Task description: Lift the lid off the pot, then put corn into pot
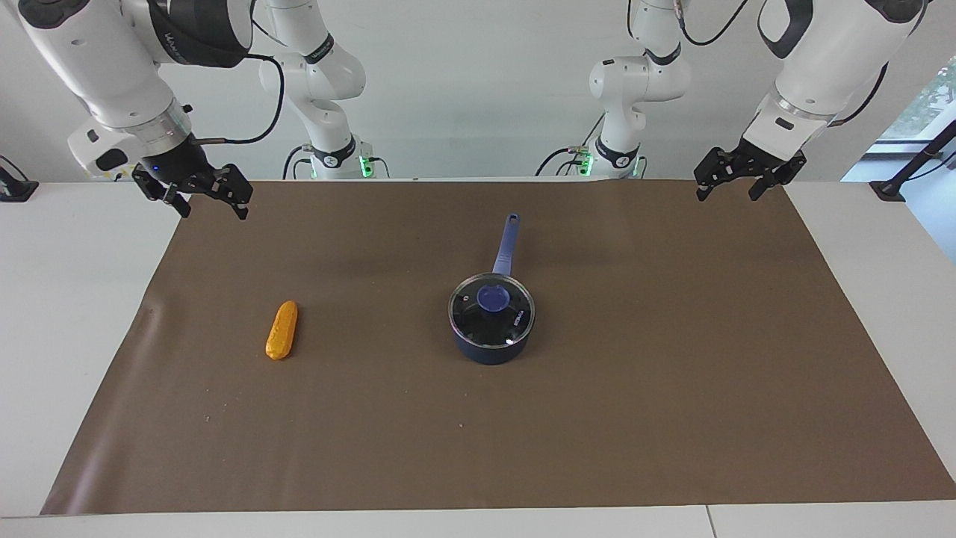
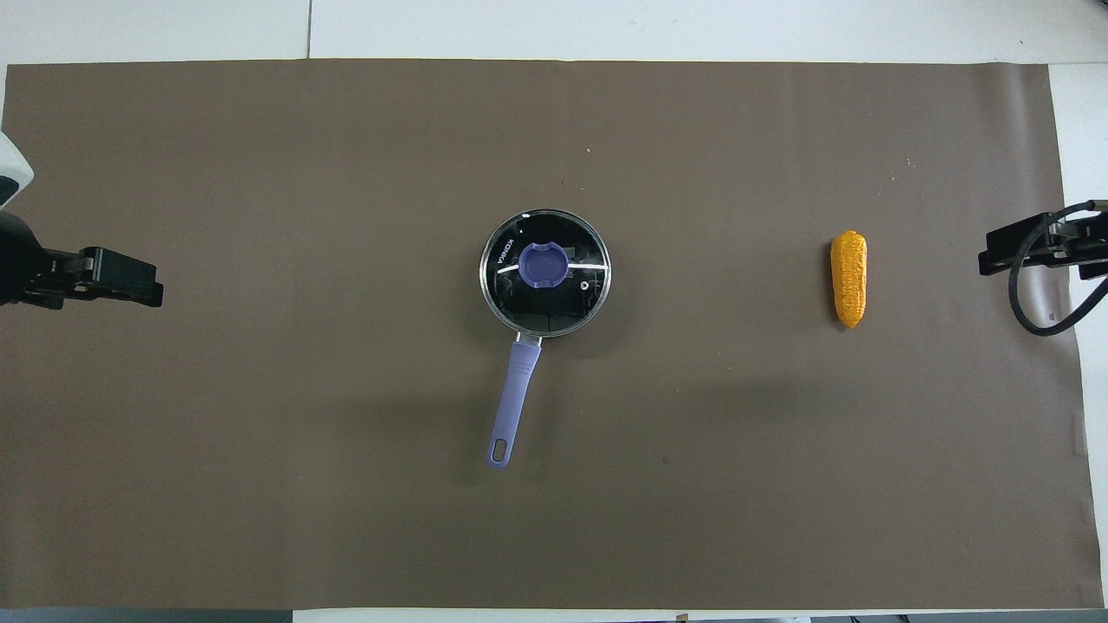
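The pot (image 1: 489, 351) stands on the middle of the brown mat, its long blue-purple handle (image 2: 517, 389) pointing toward the robots. The glass lid (image 1: 515, 317) sits shut on it, knob (image 2: 544, 265) at the centre. The corn (image 1: 281, 329) lies on the mat toward the right arm's end and shows in the overhead view too (image 2: 848, 277). My left gripper (image 1: 728, 196) hangs open and empty over the mat's edge at the left arm's end. My right gripper (image 1: 210, 213) hangs open and empty over the mat's edge at the right arm's end, apart from the corn.
The brown mat (image 1: 672, 373) covers most of the white table (image 1: 67, 299). A black cable (image 2: 1034, 294) loops by the right gripper (image 2: 995, 251). The left gripper (image 2: 130, 279) shows at the mat's edge in the overhead view.
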You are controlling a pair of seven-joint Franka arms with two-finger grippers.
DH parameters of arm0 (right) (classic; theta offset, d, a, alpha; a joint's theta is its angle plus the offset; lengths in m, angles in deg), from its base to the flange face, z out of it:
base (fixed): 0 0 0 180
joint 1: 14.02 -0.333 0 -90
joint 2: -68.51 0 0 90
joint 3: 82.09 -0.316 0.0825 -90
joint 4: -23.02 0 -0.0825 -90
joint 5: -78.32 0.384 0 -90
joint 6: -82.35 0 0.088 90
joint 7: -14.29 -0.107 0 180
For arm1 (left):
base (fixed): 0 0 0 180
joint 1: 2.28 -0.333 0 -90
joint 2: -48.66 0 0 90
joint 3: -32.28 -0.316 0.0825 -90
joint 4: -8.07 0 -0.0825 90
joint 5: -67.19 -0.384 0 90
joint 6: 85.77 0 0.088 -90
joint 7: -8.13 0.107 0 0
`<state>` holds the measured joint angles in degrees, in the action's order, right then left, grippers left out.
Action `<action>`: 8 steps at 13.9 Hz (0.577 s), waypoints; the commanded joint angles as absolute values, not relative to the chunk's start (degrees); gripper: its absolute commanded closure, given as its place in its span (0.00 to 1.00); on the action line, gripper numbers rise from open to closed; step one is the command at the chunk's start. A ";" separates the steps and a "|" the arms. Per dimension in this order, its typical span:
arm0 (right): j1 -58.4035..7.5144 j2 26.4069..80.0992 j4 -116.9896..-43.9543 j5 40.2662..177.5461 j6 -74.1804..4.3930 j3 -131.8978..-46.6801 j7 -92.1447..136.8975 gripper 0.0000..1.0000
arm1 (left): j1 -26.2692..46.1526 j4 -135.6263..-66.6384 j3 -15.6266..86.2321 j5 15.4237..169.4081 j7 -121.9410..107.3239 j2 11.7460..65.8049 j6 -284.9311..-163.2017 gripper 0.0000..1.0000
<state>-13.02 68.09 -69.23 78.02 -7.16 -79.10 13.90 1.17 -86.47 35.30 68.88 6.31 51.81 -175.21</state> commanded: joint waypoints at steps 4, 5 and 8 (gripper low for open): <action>-12.61 70.16 -73.11 78.93 -8.07 -79.45 16.22 0.00 | 14.75 -76.27 35.18 71.76 -6.16 38.43 -177.80 0.00; -12.70 71.57 -77.40 79.02 -13.05 -79.45 17.62 0.00 | 18.60 -70.57 35.18 71.67 -10.28 32.90 -177.53 0.00; -12.79 73.70 -90.78 79.55 -27.30 -79.45 19.74 0.00 | 25.91 -61.47 35.00 71.85 -18.31 22.49 -179.45 0.00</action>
